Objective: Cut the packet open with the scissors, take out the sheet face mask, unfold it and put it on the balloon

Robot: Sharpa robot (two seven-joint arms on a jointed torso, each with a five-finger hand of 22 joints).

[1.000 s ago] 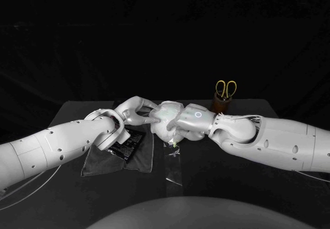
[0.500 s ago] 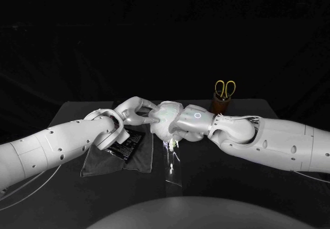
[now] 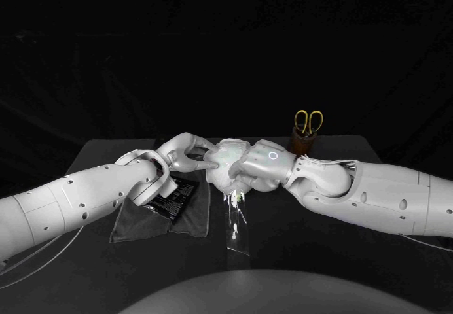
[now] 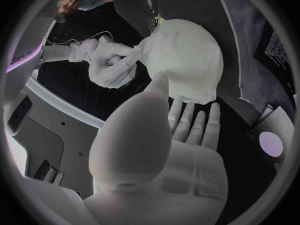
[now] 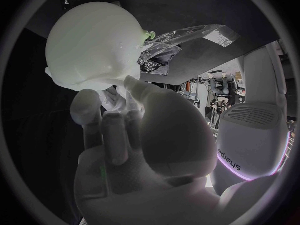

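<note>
The balloon (image 3: 230,156) is up between my two hands over the table's middle, with the white sheet face mask (image 4: 187,55) draped over it and its green knot (image 5: 149,35) pointing toward the table. My left hand (image 3: 184,154) holds the balloon from the side, its fingers (image 4: 190,119) and thumb against it. My right hand (image 3: 260,170) pinches the mask's edge (image 5: 115,96) at the balloon's other side. The black packet (image 3: 175,196) lies on a dark cloth. The yellow-handled scissors (image 3: 309,121) stand in a brown holder.
The dark cloth (image 3: 141,222) lies at the table's left front. A clear plastic film (image 3: 238,229) lies below the balloon, near the front edge. The scissors' holder (image 3: 302,140) stands at the back right, behind my right arm.
My right hand has shifted slightly up and in against the balloon, still on the mask's edge. The left hand and the balloon have barely moved.
</note>
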